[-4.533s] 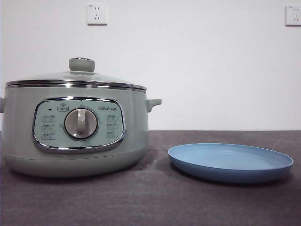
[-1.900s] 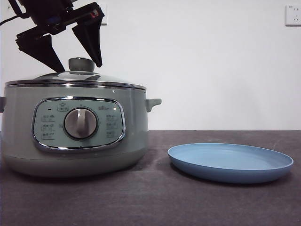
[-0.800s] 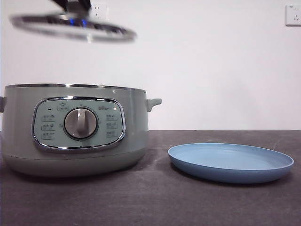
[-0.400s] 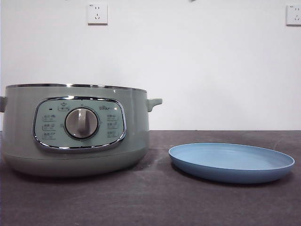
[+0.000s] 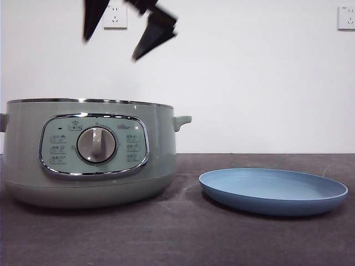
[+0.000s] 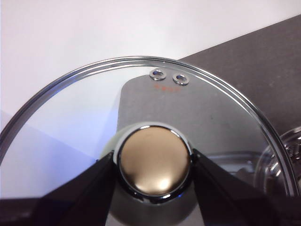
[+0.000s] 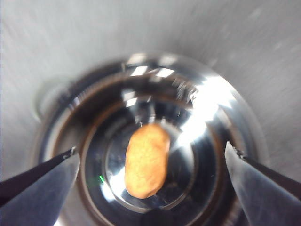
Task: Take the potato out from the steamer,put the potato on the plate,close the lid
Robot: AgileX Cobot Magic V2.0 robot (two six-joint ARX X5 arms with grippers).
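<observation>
The pale green steamer [image 5: 89, 155] stands uncovered at the left of the table. The orange-brown potato [image 7: 146, 160] lies in the bottom of its shiny inner bowl [image 7: 207, 108]; the front view hides it behind the steamer's wall. My right gripper [image 5: 111, 49] hangs open and empty above the steamer's mouth, its jaws wide on either side of the potato [image 7: 150, 148]. My left gripper [image 6: 153, 162] is shut on the knob [image 6: 154, 155] of the glass lid [image 6: 70, 122] and holds it in the air, out of the front view. The light-blue plate [image 5: 273, 191] lies empty to the right of the steamer.
The dark table [image 5: 177, 238] runs back to a white wall with two sockets [image 5: 115, 15] [image 5: 346, 16]. The steamer's small side handle [image 5: 182, 119] sticks out toward the plate.
The lid was lifted off the steamer and carried up out of the front view. In the last half second the open right gripper has come down into view above the steamer.
</observation>
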